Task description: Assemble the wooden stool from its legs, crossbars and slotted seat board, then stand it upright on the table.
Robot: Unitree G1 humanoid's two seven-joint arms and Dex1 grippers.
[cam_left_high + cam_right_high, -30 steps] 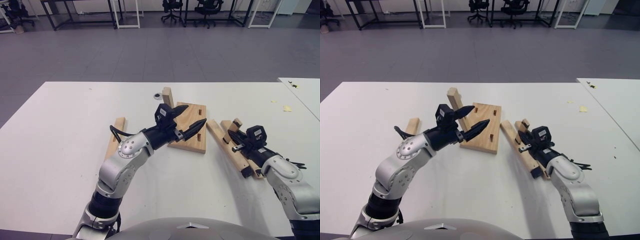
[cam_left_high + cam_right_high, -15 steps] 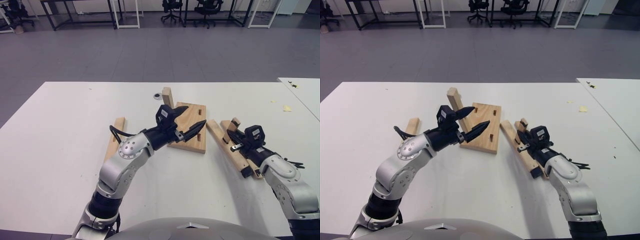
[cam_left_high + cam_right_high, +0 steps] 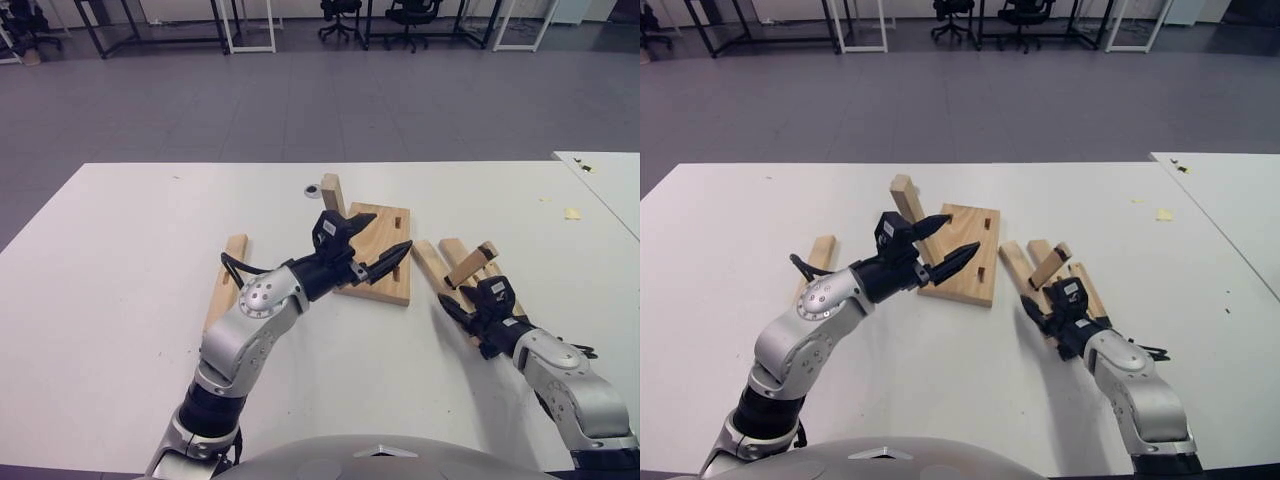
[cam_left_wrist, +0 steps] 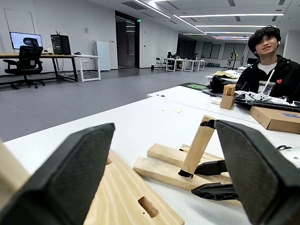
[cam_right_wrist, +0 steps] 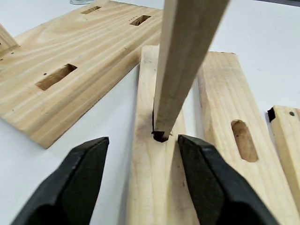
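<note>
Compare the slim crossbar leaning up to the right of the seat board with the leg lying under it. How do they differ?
The crossbar leans up at an angle; the leg lies flat on the table. The crossbar is slimmer; the leg is broader. The crossbar's lower end sits in a slot, and that slot is cut in the leg. Both are pale bare wood.

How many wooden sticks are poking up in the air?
2. One stick stands at the far left corner of the board. The other stick leans up out of a hole in a flat piece on the right. The rest lie flat.
</note>
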